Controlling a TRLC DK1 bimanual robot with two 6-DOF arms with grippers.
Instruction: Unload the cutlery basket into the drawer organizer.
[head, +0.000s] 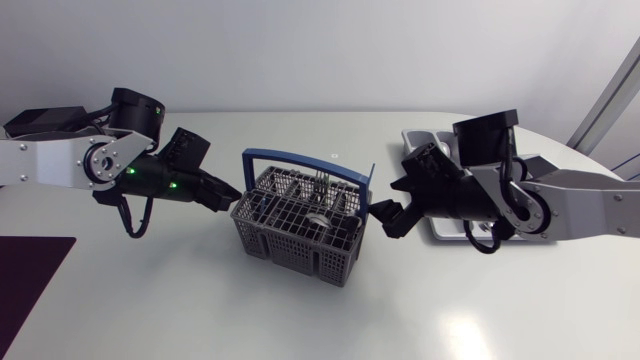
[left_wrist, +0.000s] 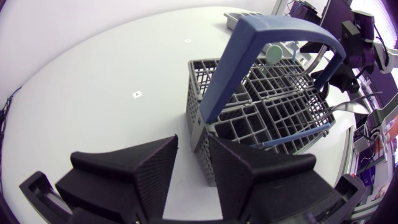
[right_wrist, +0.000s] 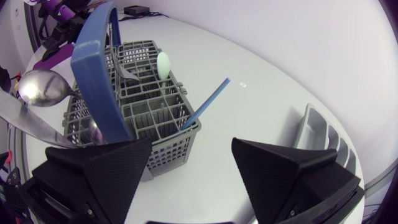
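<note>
Basket (head: 300, 225) mid-counter, loaded. Organizer (right_wrist: 317, 134) far right, behind my right arm. Left end effector (left_wrist: 193, 149) spread, empty, at basket's left wall. Right end effector (right_wrist: 192, 149) spread, empty, near its right corner. Step in hand, I judge: lining up a pick. Next: pinch the blue stick (right_wrist: 205, 102).

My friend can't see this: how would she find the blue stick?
Look at the grey basket in the middle of the white table. At its corner nearest the right hand, a thin blue stick leans out over the rim. Unlike the broad blue handle, it is slim and straight.
</note>
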